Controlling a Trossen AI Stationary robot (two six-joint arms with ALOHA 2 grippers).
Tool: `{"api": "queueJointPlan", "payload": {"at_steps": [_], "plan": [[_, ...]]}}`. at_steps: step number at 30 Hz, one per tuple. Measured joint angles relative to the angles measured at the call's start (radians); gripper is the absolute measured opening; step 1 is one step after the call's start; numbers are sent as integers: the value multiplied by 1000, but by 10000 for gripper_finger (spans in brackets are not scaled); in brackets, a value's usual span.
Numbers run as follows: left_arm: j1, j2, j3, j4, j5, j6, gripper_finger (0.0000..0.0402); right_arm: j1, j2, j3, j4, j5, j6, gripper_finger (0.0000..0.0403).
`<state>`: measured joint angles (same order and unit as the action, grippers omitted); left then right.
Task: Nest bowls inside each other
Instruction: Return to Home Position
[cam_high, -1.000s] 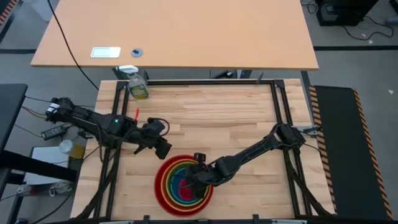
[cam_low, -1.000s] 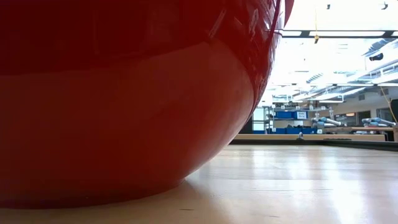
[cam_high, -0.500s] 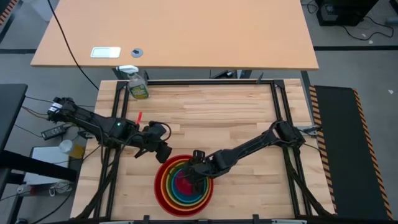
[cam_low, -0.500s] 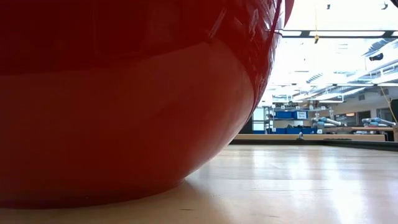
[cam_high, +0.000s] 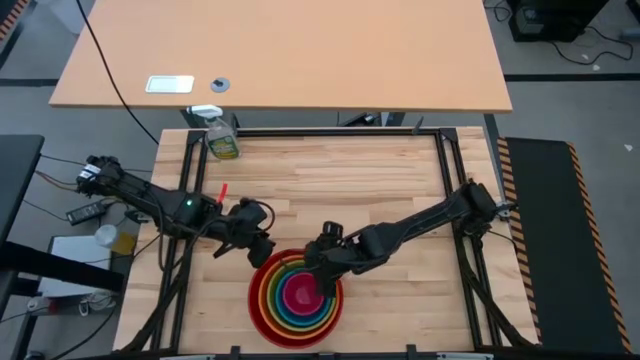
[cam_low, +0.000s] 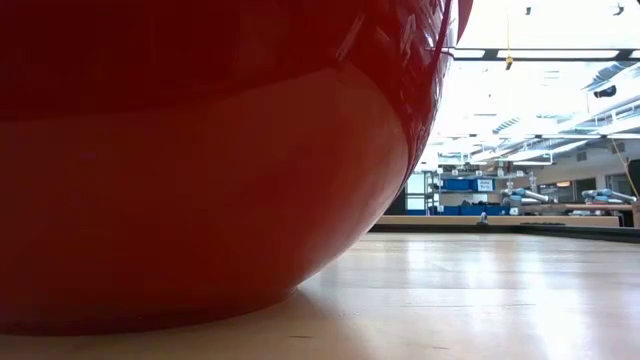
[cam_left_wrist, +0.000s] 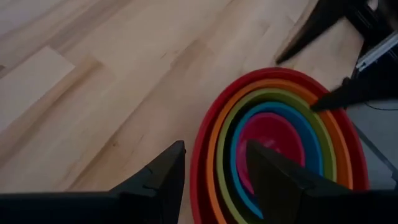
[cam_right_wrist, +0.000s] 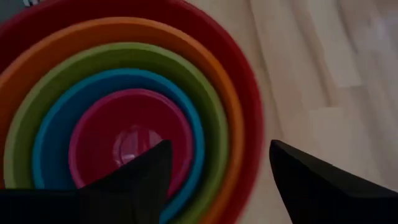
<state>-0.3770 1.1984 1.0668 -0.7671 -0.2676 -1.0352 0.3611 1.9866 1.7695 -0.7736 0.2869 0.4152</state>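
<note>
Five bowls sit nested near the table's front edge: red (cam_high: 258, 300) outermost, then orange (cam_right_wrist: 93, 31), lime green (cam_right_wrist: 124, 56), blue (cam_right_wrist: 193, 124) and pink (cam_high: 298, 293) in the middle. The red bowl's bottom rests on the wood, and its wall (cam_low: 200, 170) fills the low view. My right gripper (cam_high: 322, 275) hangs open above the stack's far right rim, and its fingers (cam_right_wrist: 140, 177) frame the pink bowl from above. My left gripper (cam_high: 262, 252) is open just over the red bowl's far left rim (cam_left_wrist: 202, 149), touching nothing.
A green spray bottle (cam_high: 222, 140) stands at the table's far left corner. Black frame rails (cam_high: 445, 180) run along the table's sides. Bare wood (cam_high: 340, 180) lies between the stack and the far edge.
My right gripper has opened, risen out of the stack and drawn back toward the table's far right. The pink bowl stays seated in the blue one and now shows almost whole. The stack has not shifted.
</note>
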Motion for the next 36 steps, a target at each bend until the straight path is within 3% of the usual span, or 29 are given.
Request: {"api": "queueJointPlan", "payload": {"at_steps": [3,10,15,19,23,36], "plan": [[-3,0,0,2,2,8,172,0,-14,2,-67,38,0,266],[-65,0,0,31,121,30,172,76,-87,-1,-219,118,59,247],[-152,-17,0,59,9,53,172,145,-230,-47,-183,205,78,239],[-184,-46,0,60,-154,64,172,156,-388,-193,-74,237,105,238],[-174,-109,0,45,-237,101,164,147,-552,-408,87,220,109,238],[0,-358,-12,-66,-264,245,91,31,-1001,-948,530,165,110,217]]}}
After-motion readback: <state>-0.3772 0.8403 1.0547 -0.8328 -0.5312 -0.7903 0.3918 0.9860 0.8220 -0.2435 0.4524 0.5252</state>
